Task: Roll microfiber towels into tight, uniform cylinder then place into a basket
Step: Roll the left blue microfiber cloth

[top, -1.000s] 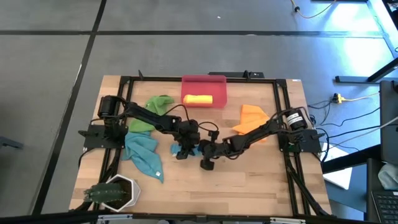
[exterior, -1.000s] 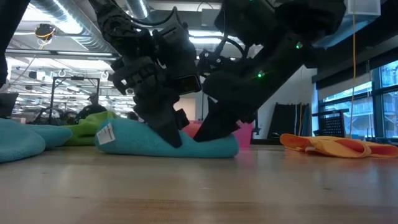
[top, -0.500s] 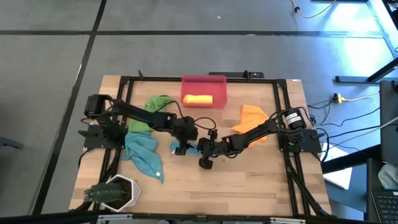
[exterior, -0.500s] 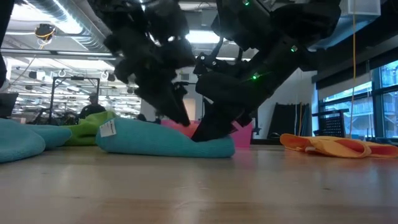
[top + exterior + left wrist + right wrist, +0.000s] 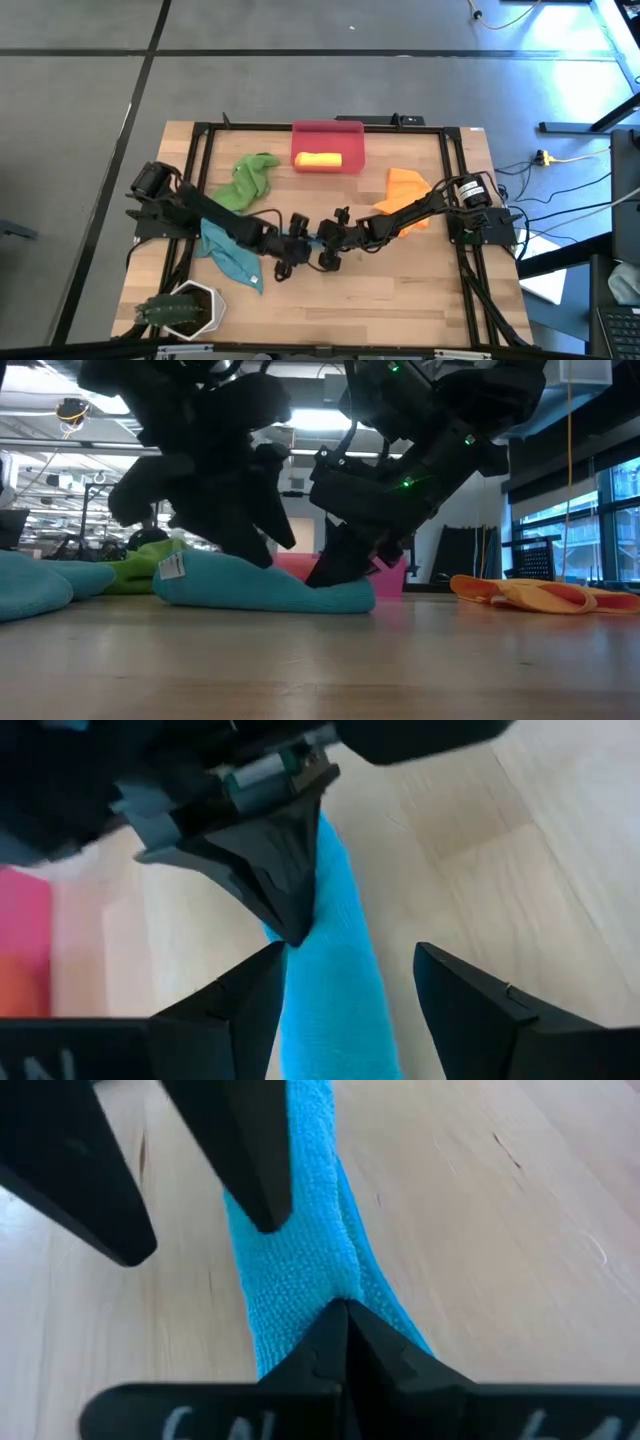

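One teal towel [image 5: 265, 585] mid-roll, desk centre: right claw [image 5: 345, 1312] pinched shut on it, left claw [image 5: 345, 982] spread astride. Tighter rolling needed next.

rolled teal towel [image 5: 265, 585] lies flat mid-table as a long narrow cylinder, white tag at one end. second teal towel [image 5: 232, 252] crumpled, unrolled, near the left edge. green towel [image 5: 247, 176] and orange towel [image 5: 405, 190] crumpled. yellow towel [image 5: 318, 160] rolled, inside the red-pink basket [image 5: 327, 131] at the far edge.
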`<action>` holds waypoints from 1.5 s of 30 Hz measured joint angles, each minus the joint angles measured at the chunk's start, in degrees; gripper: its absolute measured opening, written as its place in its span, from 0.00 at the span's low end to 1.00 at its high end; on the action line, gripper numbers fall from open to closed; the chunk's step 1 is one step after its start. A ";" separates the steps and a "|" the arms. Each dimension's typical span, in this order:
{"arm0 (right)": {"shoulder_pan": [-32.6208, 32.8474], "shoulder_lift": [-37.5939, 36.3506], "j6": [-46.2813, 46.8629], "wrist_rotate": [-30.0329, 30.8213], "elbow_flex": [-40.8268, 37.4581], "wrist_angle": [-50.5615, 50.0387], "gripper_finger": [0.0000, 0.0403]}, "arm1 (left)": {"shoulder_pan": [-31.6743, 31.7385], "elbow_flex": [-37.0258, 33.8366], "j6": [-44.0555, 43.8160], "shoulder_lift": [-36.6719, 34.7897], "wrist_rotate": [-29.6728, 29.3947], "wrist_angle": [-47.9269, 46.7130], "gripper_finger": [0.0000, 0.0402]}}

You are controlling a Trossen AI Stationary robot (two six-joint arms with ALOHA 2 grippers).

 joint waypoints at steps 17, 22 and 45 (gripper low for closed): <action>-0.46 0.00 0.40 -1.34 -0.07 0.45 0.02 | -1.78 2.16 -2.81 7.87 -10.27 -4.18 0.53; -0.46 0.00 0.40 -1.39 -0.07 0.46 0.02 | -1.07 2.43 -2.80 7.89 -10.94 -5.92 0.53; -0.76 0.00 1.60 -2.27 -0.07 0.45 0.02 | -2.05 2.36 4.20 10.02 -17.56 -6.21 0.52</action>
